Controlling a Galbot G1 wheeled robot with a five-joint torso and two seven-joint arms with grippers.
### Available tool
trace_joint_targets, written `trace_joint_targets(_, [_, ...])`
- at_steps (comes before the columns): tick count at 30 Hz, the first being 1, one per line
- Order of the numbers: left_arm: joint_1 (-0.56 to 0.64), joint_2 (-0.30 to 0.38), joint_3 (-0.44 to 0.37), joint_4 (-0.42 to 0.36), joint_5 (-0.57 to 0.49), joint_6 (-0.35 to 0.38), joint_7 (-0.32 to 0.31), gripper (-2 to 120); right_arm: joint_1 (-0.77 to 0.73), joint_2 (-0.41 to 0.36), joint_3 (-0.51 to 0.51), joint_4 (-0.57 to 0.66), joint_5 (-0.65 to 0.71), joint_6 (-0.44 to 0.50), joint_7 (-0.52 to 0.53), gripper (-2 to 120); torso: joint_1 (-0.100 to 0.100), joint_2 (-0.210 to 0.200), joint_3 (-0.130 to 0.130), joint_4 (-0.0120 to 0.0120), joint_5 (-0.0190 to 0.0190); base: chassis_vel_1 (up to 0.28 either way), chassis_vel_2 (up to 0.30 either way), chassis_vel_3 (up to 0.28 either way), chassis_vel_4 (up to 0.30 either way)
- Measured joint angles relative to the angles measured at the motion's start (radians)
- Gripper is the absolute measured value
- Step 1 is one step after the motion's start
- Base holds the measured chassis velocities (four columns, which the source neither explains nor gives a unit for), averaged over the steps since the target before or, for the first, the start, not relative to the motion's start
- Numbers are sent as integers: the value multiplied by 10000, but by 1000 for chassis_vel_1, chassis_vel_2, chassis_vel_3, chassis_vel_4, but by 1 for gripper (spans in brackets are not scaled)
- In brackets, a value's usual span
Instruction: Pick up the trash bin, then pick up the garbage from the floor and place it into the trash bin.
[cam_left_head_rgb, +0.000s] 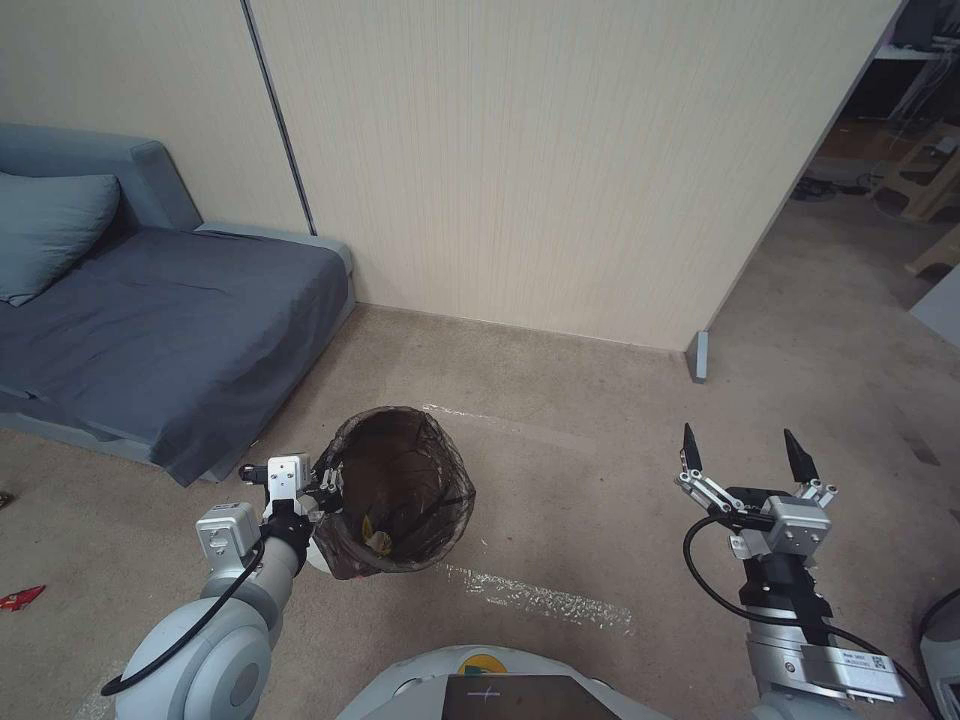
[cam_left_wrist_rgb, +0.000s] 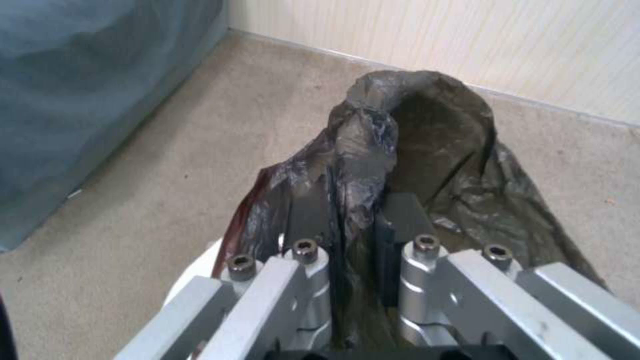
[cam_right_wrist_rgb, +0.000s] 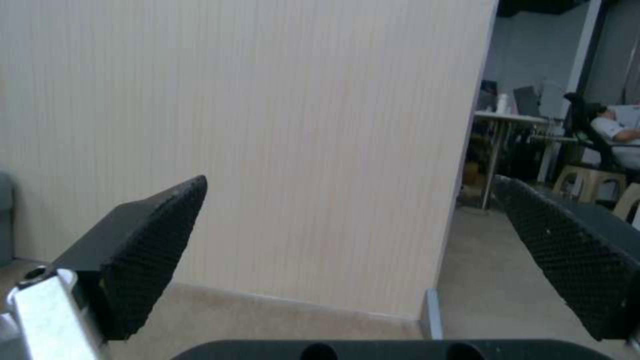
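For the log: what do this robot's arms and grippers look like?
Both arms are rounded light-grey shells with black cables looping along them. The left gripper has silver linkage bars with hex bolts and a white wrist block. The right gripper has pointed black fingers with textured pads, silver linkages and a QR-code label.

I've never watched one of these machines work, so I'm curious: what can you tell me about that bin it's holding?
The trash bin is a small round pail, white where its side shows low down, lined with a dark brown see-through bag that is crinkled and folded over the rim. It is tilted, its open mouth facing up, with a bit of yellow litter inside. It sits near the sofa. The left gripper is shut on its rim, pinching bag and edge together. The right gripper hangs open, well apart from it.
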Motion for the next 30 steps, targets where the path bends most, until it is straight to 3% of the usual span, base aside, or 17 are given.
trace_joint_targets(13, [37,-25,0,0,-21,70,47,8,-147,-217,-269,14,-82,24,169,100,0,0,0,-1,0,0,0,0,0])
trace_joint_targets(30, [100,-80,-34,0,-86,70,50,8,-97,-405,-302,-6,4,-192,196,100,0,0,0,0,0,80,84,88,76])
